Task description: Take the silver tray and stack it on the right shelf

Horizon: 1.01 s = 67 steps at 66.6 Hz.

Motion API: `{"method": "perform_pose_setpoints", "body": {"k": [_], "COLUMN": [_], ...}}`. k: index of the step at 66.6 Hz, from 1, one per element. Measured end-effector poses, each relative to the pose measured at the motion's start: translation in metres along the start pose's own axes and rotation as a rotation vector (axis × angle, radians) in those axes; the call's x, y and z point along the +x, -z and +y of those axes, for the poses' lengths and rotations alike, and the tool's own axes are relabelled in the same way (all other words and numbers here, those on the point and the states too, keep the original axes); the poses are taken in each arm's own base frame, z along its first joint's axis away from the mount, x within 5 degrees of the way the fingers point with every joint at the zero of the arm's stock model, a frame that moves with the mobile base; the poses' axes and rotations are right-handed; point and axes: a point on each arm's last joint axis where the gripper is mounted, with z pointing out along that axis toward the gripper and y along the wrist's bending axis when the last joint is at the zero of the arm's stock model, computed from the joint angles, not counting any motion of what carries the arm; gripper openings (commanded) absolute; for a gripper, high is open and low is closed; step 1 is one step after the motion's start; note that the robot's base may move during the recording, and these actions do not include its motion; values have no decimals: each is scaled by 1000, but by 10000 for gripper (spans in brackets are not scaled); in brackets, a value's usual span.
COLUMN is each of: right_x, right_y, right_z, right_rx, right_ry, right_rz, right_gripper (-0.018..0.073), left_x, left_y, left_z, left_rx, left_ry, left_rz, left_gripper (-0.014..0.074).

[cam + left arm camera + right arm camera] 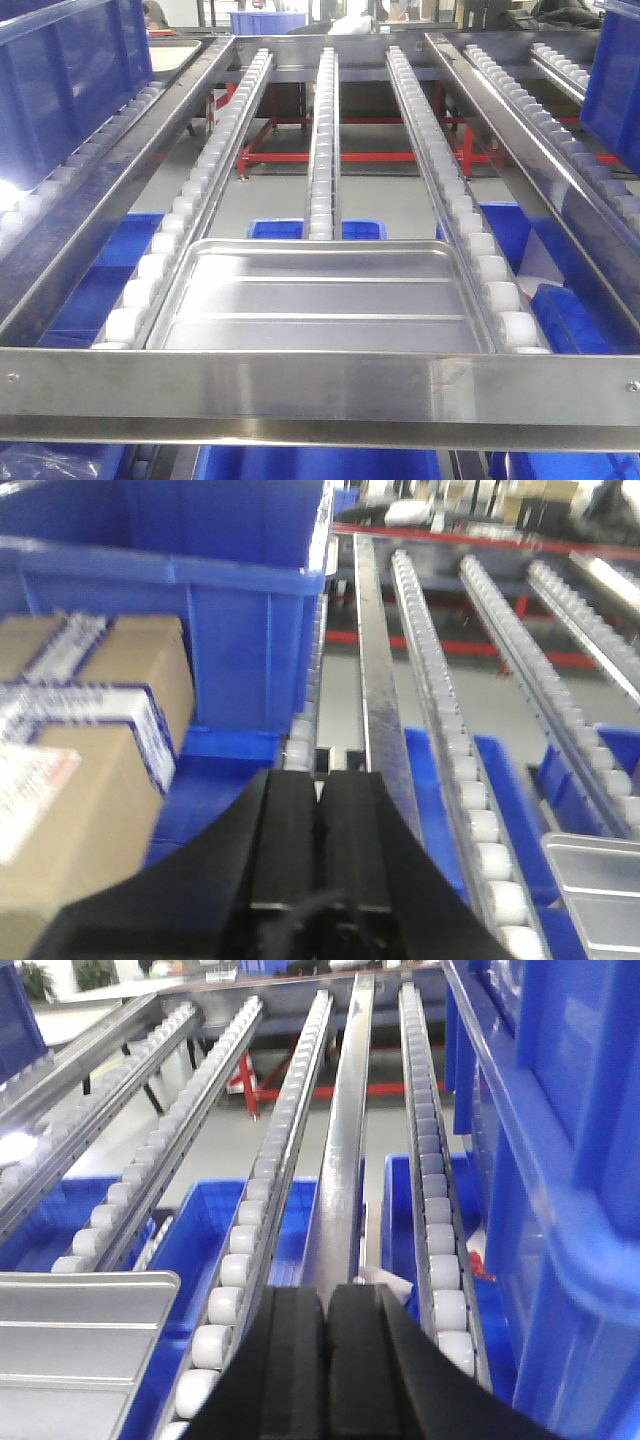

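The silver tray (325, 300) lies flat on the roller lanes in the middle of the shelf (320, 385), just behind its broad steel front bar, with two ridges across its base. One corner of the tray (600, 880) shows at the lower right of the left wrist view, and its other end (75, 1345) at the lower left of the right wrist view. My left gripper (322, 780) is shut with nothing in it, left of the tray over a steel rail. My right gripper (326, 1295) is shut and empty too, right of the tray. Neither gripper shows in the front view.
Deep blue bins (70, 80) stand on the lanes at far left and far right (612, 80). Cardboard boxes (80, 760) sit left of my left gripper. More blue bins (315, 228) lie on the level below the rollers. A red frame (330, 155) stands on the floor behind.
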Motion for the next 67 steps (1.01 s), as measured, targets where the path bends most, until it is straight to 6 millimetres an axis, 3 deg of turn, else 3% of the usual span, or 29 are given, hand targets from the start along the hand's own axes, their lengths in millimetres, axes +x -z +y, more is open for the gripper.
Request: {"method": "perform_pose_setpoints", "body": {"k": [11, 18, 39, 48, 55, 67], "right_x": [-50, -64, -60, -55, -56, -50], "right_y": [-16, -35, -85, -103, -115, -140], "right_z": [6, 8, 16, 20, 30, 59], "right_rx": [28, 41, 16, 5, -42, -146], "right_ry": [89, 98, -102, -94, -64, -13], "right_rz": [182, 304, 439, 546, 612, 738], "right_gripper": [49, 49, 49, 49, 57, 57], "left_x": [-62, -77, -47, -32, -26, -29], "left_y": [-20, -41, -103, -121, -132, -150], "left_z": [1, 1, -7, -10, -19, -54], "left_rx": [-5, -2, 20, 0, 55, 237], "left_ry": [-17, -7, 382, 541, 466, 325], "left_rz": [33, 75, 328, 419, 509, 627], "left_gripper": [-90, -90, -90, -90, -90, -90]}}
